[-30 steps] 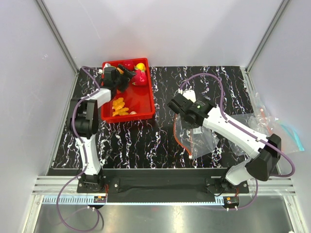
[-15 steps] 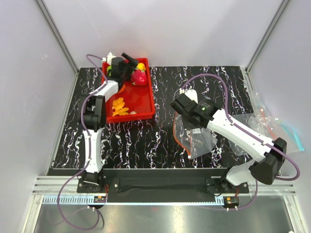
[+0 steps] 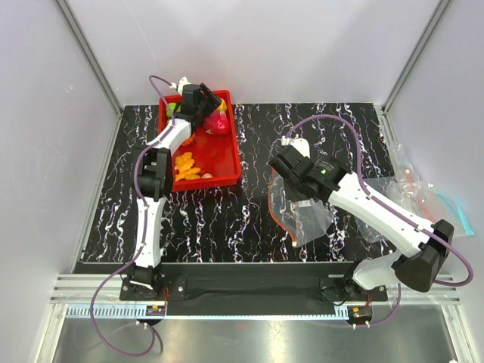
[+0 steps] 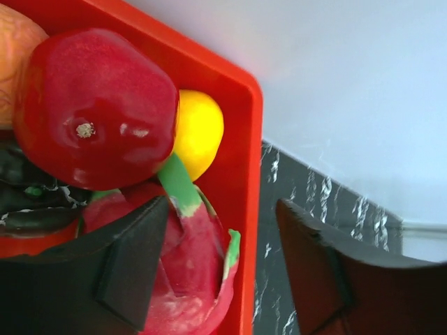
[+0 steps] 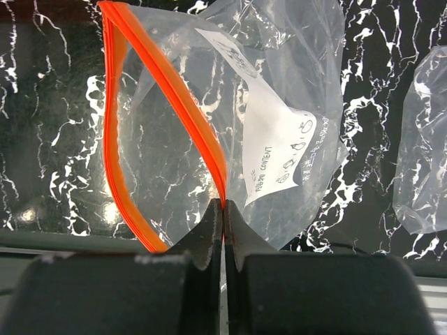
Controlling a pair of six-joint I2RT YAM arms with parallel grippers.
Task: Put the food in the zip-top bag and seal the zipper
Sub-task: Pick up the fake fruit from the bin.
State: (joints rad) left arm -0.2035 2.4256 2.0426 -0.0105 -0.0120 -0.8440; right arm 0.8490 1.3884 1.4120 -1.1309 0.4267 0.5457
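Note:
My left gripper hangs open over the back corner of the red tray. In the left wrist view its open fingers straddle a magenta toy fruit with green tips and the tray's side rim. Beside it lie a red piece, a yellow piece and a dark purple piece. Orange pieces lie in the tray's front left part. My right gripper is shut on the orange-red zipper of the clear zip-top bag. The bag's mouth gapes open.
The bag's white label faces the right wrist camera. More clear bags lie at the right table edge, one with a blue tint. White walls enclose the black marbled table.
My left arm has stretched farther back and right, so its gripper has gone from the tray's left side to the magenta fruit. My right arm has shifted slightly, still holding the bag.

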